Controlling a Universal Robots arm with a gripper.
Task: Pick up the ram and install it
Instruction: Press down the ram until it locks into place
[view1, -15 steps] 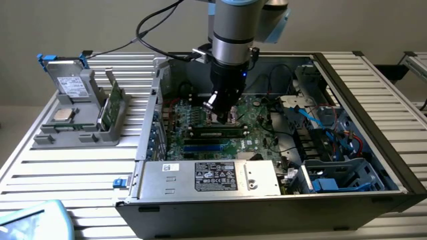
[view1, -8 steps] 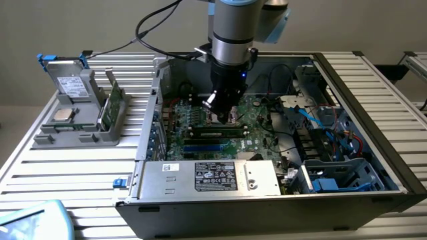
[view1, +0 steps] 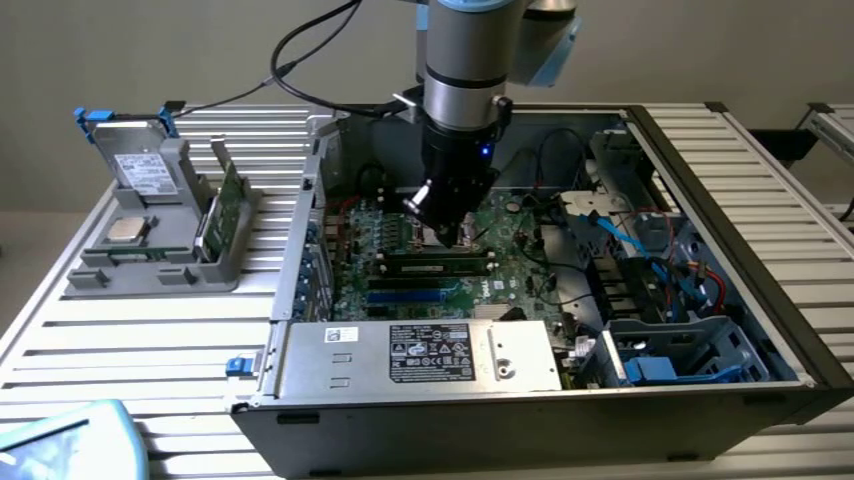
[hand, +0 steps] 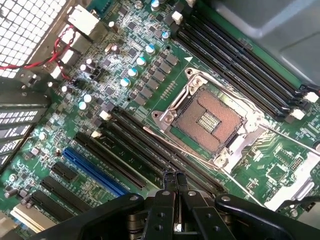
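Observation:
The ram (view1: 227, 205), a thin dark-green stick, stands on edge in the grey holder (view1: 154, 268) outside the case, at the exterior view's left. My gripper (view1: 447, 228) hangs far from it, inside the open computer case and low over the motherboard. In the wrist view the gripper (hand: 175, 179) is shut with nothing between its fingertips. It hovers just above the long black memory slots (hand: 145, 147) beside the open processor socket (hand: 210, 117). In the exterior view a dark strip with a pale label (view1: 434, 265) runs along the slot row; I cannot tell if it is a seated stick.
The holder also carries a grey drive (view1: 144, 172) and a silver processor chip (view1: 127, 230). Around the motherboard stand the case walls (view1: 300, 250), the power supply (view1: 420, 352) in front, and blue and black cables (view1: 641, 240) at the exterior view's right.

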